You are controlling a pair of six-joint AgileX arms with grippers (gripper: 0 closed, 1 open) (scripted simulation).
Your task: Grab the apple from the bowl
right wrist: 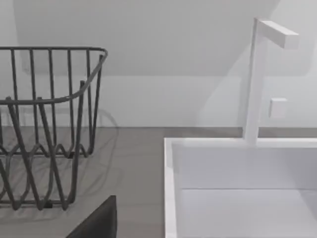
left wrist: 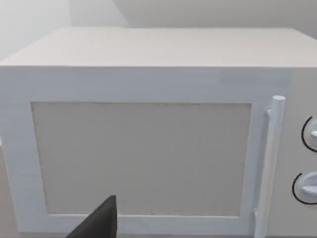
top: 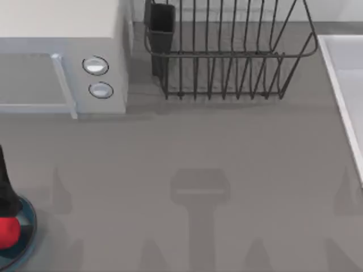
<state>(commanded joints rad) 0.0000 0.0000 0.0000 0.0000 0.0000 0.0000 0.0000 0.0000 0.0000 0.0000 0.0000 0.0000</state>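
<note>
Top view: apple (top: 7, 231) at the far lower left of the frame, cut by the edge, sitting in the bowl (top: 29, 225), of which just a teal arc of rim visible. Directly above the apple, touching or overlapping it in the picture, a dark shape, most likely the left gripper (top: 4, 195); cannot tell how wide the jaws stand or whether anything is held. Microwave (top: 62, 56) in the upper left, dish rack (top: 227, 56) at upper centre, sink (top: 346, 85) along the right edge, bare grey surface (top: 198, 147) between. Left wrist view: microwave door and handle across the frame, a dark wedge of the gripper at the bottom edge; no apple here, so no check on the grip. Right wrist view: right gripper (right wrist: 99, 220) as a dark wedge at the bottom edge, facing rack, sink and faucet (right wrist: 257, 79), apparently parked; jaw opening again impossible to tell. Likely troubles: smooth round fruit squirting out of an off-centre pinch, rolling around the shallow bowl, or the bowl being nudged or tipped by a jaw catching its rim.
</note>
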